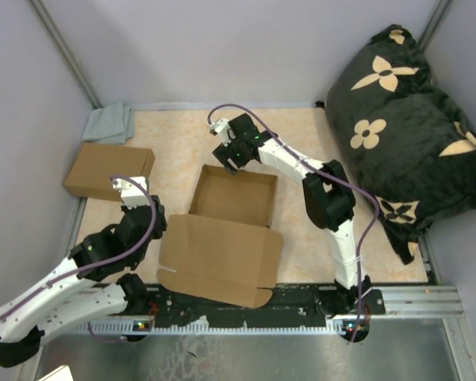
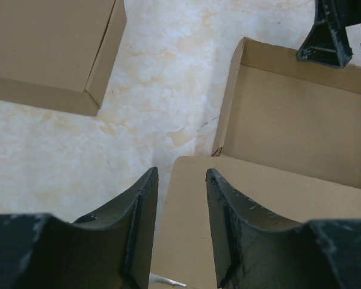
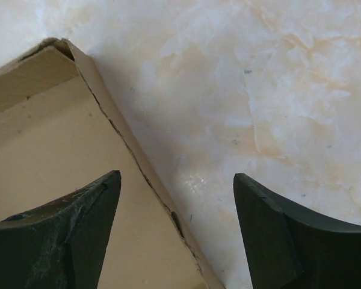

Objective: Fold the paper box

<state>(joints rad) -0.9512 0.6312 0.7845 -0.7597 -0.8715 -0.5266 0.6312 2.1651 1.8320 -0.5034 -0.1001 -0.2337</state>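
**Right gripper** (image 3: pixel 177 176): the jaws are wide and nothing is clamped. They straddle a raised wall (image 3: pixel 120 120) of the box (image 1: pixel 236 198). One finger (image 3: pixel 78 223) hangs over the box floor at the lower left of the wrist frame. The other hangs over the bare table (image 3: pixel 271 72) at the lower right. The wall runs diagonally between them, from upper left to lower centre, and appears clear of both pads. In the top view this puts the gripper near the middle of the tray's far wall.

**Left gripper** (image 2: pixel 182 171): the jaws are part open and nothing is held. A corner of the lid (image 2: pixel 259 198) shows in the gap, beyond and below the tips. Contact cannot be confirmed.

**Box:** it sits at the centre of the table in the top view. The tray is toward the upper frame with its walls up. The lid is laid open toward the lower centre, hinged on the tray's near side. The whole piece runs upper to lower frame, slightly tilted, and the hinge line runs left to right.

**Governing relation:** in the top view the lid lies just right of the left gripper, so the left arm is the nearer one to it. The right arm is at the tray's far wall, well apart from the lid.

**Judgement:** the lid is not yet closed. The right arm looks placed to take hold of the tray wall, with the left arm keeping still.

**Also present:** a second box (image 1: pixel 109 171), closed, at the upper left and well apart.
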